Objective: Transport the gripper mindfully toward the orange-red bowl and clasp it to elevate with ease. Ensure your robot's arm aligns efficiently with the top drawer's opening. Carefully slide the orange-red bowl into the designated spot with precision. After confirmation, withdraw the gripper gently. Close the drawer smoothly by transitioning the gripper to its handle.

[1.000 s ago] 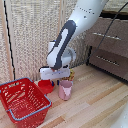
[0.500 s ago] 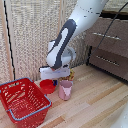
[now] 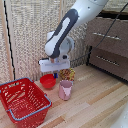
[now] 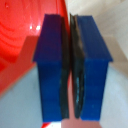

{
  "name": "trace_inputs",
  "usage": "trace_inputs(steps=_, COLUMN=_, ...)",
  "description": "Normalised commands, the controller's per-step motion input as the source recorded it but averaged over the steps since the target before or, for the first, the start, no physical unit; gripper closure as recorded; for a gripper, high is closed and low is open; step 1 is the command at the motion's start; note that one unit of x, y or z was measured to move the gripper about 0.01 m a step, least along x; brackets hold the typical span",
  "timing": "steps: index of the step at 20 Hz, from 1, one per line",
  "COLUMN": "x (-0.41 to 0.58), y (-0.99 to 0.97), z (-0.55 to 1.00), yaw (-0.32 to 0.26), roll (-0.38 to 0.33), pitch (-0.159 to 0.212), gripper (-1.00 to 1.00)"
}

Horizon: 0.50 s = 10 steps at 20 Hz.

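The orange-red bowl (image 3: 48, 81) is held just above the wooden surface, between the red wire basket and the pink cup. My gripper (image 3: 52, 73) hangs straight down over the bowl's rim on the side toward the exterior view's right. In the wrist view the blue fingertips (image 4: 52, 65) are pressed almost together. The bowl (image 4: 20, 40) fills one side, and its edge runs into the thin gap at my gripper (image 4: 71, 70). The robot's arm (image 3: 67, 30) comes down from the upper right. The top drawer (image 3: 117, 30) with its silver handle (image 3: 106, 36) is at the exterior view's right.
A big red wire basket (image 3: 22, 100) stands at the exterior view's lower left. A pink cup (image 3: 65, 90) stands just right of the bowl, with a speckled brown object (image 3: 67, 74) behind it. A black-framed drawer (image 3: 107, 61) lies below the top one. A woven screen (image 3: 25, 40) backs the scene.
The bowl and the gripper now sit slightly higher than half a second ago. Basket and cup have not moved.
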Motion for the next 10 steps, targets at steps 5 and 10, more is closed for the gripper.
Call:
trace_inputs(steps=5, x=0.306, y=-0.12, z=0.73, yaw=0.000, roll=-0.001, pitch=0.041, gripper=1.00)
trace_inputs(steps=10, x=0.222, y=-0.10, z=0.75, yaw=-0.011, roll=-0.003, pitch=0.096, gripper=1.00)
